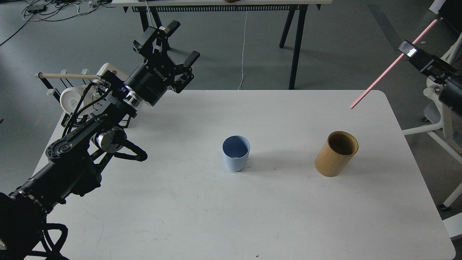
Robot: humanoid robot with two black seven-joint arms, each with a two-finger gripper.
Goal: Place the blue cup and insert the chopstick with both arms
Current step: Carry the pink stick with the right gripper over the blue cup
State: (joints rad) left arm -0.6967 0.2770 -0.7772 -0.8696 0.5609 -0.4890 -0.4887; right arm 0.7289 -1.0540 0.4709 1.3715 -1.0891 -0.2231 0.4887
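The blue cup (236, 153) stands upright and empty near the middle of the white table (187, 209). My right gripper (409, 50) is at the upper right, high above the table's right edge, shut on the pink-red chopstick (382, 76). The stick slants down to the left, its lower tip in the air above the table's far right corner. My left gripper (175, 43) is open and empty, raised past the table's far left edge, well away from the cup.
A tan bamboo cup (336, 153) stands empty to the right of the blue cup. A rack with a pale wooden rod (66, 76) and white mugs (72, 99) sits at the far left. Another table's black legs (297, 43) stand behind. A white chair (438, 90) is at right.
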